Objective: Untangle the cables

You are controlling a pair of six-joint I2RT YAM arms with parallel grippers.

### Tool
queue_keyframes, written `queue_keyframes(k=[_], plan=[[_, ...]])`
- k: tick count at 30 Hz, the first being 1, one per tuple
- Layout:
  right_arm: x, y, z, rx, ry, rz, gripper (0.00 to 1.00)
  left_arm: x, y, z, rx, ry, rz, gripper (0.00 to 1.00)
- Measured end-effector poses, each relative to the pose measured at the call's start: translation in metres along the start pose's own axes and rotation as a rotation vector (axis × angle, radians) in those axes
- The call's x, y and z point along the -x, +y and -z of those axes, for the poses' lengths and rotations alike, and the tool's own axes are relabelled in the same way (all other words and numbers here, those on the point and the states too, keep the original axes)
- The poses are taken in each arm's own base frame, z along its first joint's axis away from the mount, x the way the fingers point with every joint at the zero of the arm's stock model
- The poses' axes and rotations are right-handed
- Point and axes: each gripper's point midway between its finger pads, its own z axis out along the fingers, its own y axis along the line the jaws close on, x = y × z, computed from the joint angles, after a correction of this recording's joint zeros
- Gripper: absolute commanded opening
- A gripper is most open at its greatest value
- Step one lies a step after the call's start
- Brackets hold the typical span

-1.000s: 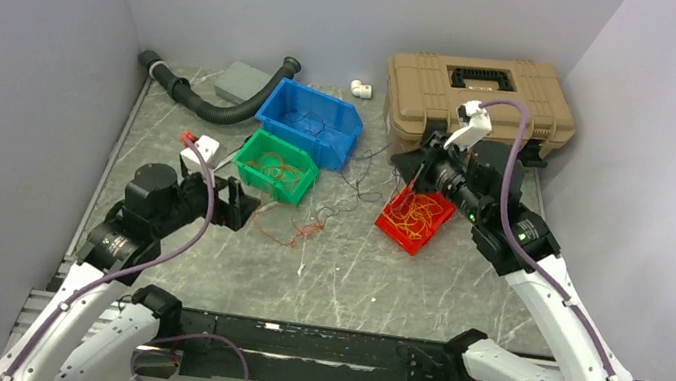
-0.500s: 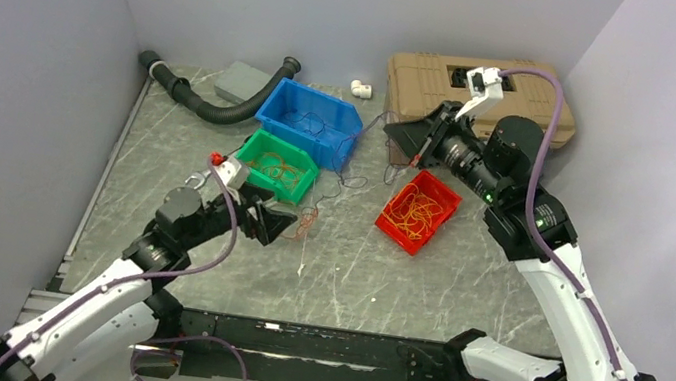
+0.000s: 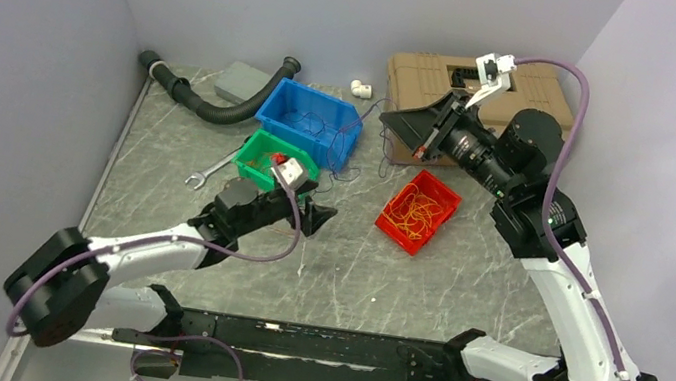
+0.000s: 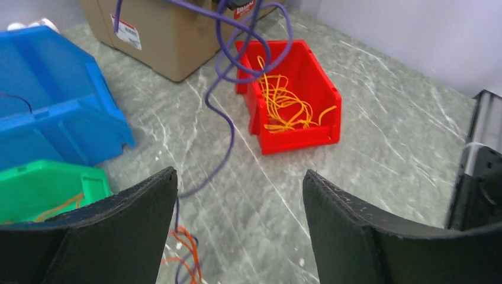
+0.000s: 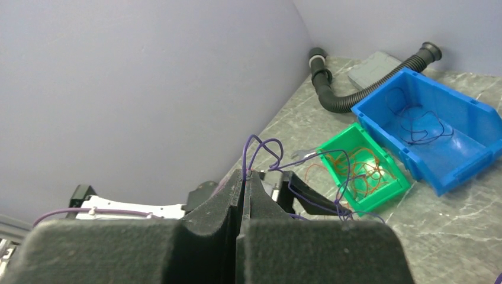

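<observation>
My right gripper (image 3: 389, 118) hangs high over the back of the table, shut on a thin purple cable (image 5: 261, 146) that loops out of its tips (image 5: 247, 175). That cable (image 4: 227, 121) droops to the table and ends beside my left finger. A small tangle of orange cables (image 4: 188, 247) lies there, twisted with it. My left gripper (image 3: 316, 216) is low over the middle of the table, open (image 4: 240, 177), with the purple and orange cables between the fingers. Yellow cables (image 4: 282, 104) lie in the red bin (image 3: 445, 188). Orange ones fill the green bin (image 5: 388, 194), dark ones the blue bin (image 5: 456, 173).
A tan case (image 3: 429, 72) stands at the back right, behind the right gripper. A black corrugated hose (image 3: 215, 109), a grey block (image 3: 241, 83) and a white fitting (image 3: 361, 88) lie along the back. A wrench (image 3: 206, 174) lies left of the green bin (image 3: 257, 153).
My left arm has reached right, from the left side to the table's middle, uncovering the wrench. My right gripper has risen and drawn back, lifting the purple cable.
</observation>
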Motion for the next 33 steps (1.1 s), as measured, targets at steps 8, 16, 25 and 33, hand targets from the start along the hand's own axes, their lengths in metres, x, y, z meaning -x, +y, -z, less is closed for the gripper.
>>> queue_keyframes(k=[8,16,25,33], plan=[[0.017,0.004,0.011,-0.033,-0.055,-0.001,0.0,0.011,0.011,-0.046,0.022,-0.016,-0.02,0.0],[0.053,-0.053,0.099,-0.482,-0.305,0.059,0.0,0.013,0.035,0.007,0.197,-0.06,0.083,0.0],[0.056,-0.1,0.173,-0.805,-0.44,0.14,0.0,0.039,0.059,0.079,0.378,-0.186,0.239,0.0],[0.068,-0.088,0.165,-0.732,-0.474,0.168,0.27,-0.017,0.083,0.11,0.549,0.066,0.221,0.0]])
